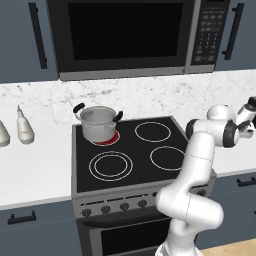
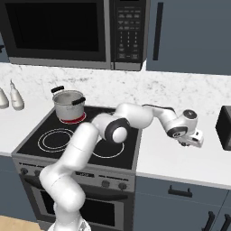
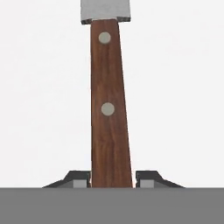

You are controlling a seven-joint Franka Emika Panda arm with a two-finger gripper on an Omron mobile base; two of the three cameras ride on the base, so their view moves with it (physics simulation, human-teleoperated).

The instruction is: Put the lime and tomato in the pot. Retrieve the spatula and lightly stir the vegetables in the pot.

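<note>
Brown-handled spatula (image 3: 110, 109) lay on the white counter (image 3: 175, 87), its handle between the gripper (image 3: 112, 178) fingertips (image 3: 78, 178), which stood close to both sides, not yet clamping it.

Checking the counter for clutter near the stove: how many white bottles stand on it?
2, both on the white counter left of the stove: one bottle in full view, the other bottle cut by the picture's edge. More may sit beyond it.
</note>
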